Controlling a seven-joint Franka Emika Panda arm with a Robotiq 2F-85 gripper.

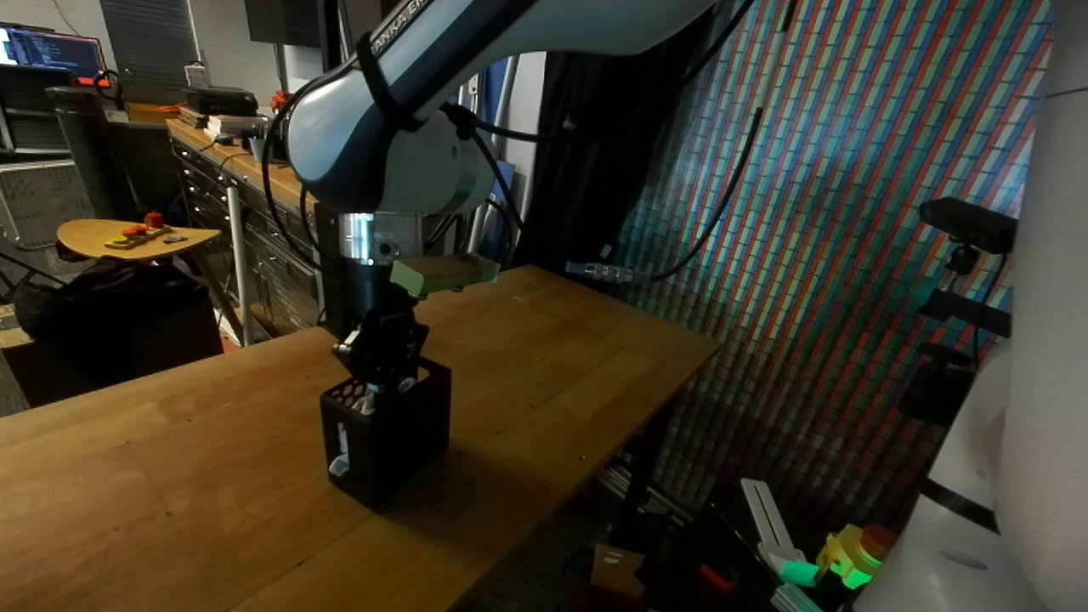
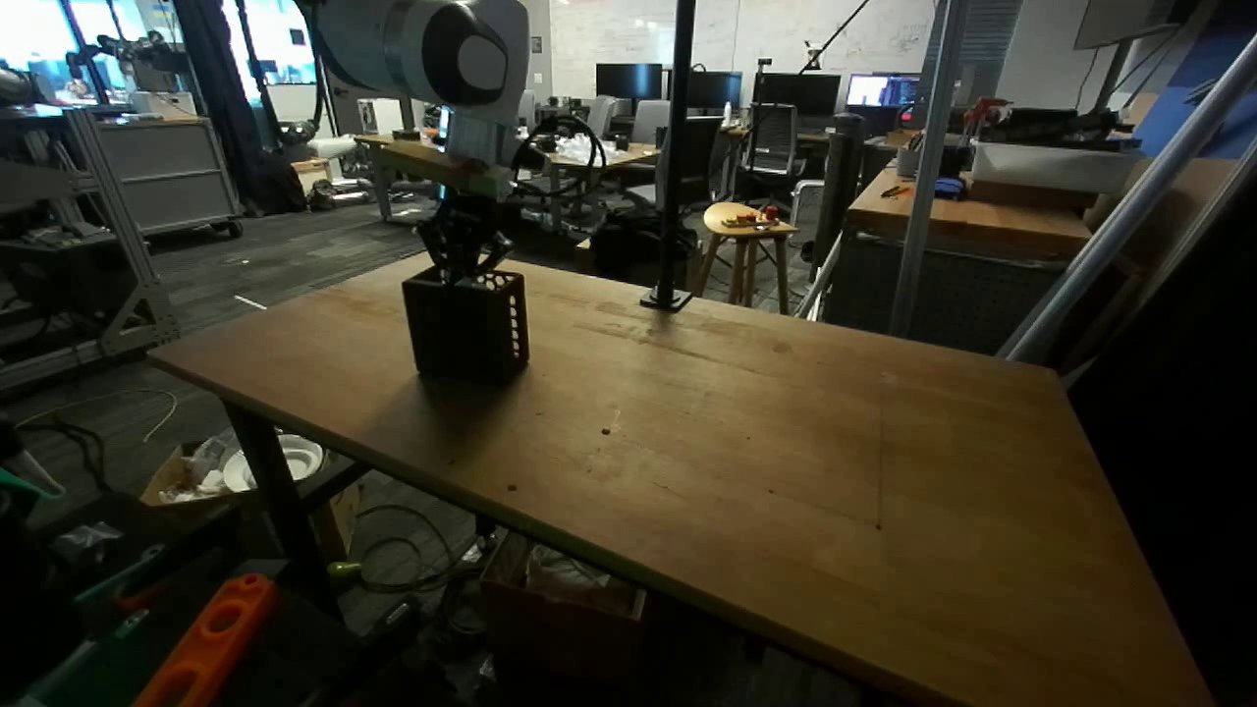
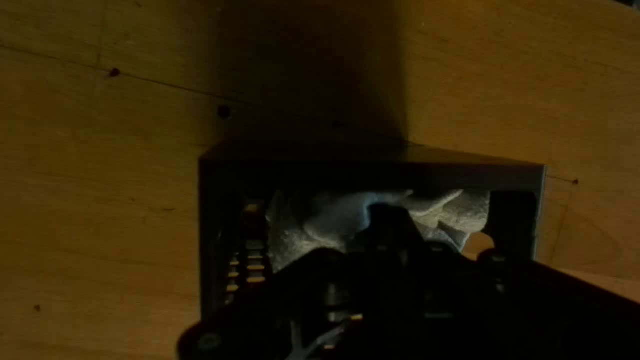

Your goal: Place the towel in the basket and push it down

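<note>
On tabletop (image 1: 544,408), basket (image 1: 412,442) (perhaps stool (image 1: 87,233) beyond).

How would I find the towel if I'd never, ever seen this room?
Start with the big wooden table. On it stands a black basket with holes in it, and the towel is bunched up inside. It's the rumpled, greyish-white cloth, pale while the basket around it is dark.
</note>
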